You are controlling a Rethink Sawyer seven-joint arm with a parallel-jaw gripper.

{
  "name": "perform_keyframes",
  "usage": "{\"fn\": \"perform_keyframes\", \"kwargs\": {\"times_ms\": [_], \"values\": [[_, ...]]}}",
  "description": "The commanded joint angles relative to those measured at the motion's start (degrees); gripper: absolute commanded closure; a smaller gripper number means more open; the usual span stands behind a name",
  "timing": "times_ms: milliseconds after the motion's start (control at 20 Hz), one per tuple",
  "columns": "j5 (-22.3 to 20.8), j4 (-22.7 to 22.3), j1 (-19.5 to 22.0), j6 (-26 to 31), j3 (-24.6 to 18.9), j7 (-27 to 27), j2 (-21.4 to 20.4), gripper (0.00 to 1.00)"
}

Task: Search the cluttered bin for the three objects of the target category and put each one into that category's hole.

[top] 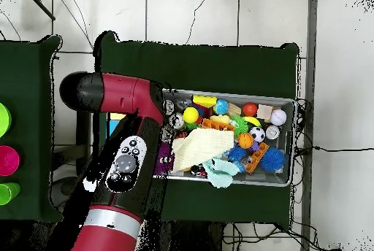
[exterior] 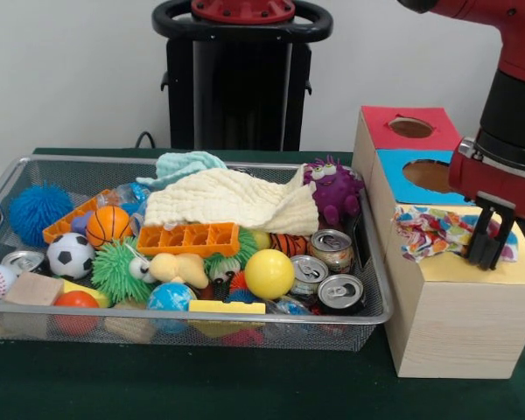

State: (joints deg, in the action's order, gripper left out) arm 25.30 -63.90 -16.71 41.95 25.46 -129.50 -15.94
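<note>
Gripper [exterior: 490,249] fingers closed, empty, touching patterned cloth [exterior: 433,232] on yellow box top [exterior: 472,267]; cloth lies left of fingers.

One camera sits low, close to the table's edge, and looks across the bin [exterior: 192,254] at the wall behind. The wooden box [exterior: 455,297] stands at 3 o'clock. The other camera hangs high up and looks straight down, from farther away. Here the arm [top: 120,168] comes in from 7 o'clock and hides the box. Both views share the bin [top: 286,142] and the green table [top: 219,62].
</note>
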Motion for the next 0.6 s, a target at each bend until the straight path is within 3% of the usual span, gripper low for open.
{"fn": "perform_keyframes", "kwargs": {"times_ms": [50,450,600], "values": [[0.3,-6.1,0.8,4.6,-7.2,-7.8,-0.1,1.00],[0.0,-5.3,1.1,3.6,-7.2,-7.5,0.3,1.00],[-0.6,-4.3,1.0,6.6,-5.9,-7.2,-1.2,1.00]]}}
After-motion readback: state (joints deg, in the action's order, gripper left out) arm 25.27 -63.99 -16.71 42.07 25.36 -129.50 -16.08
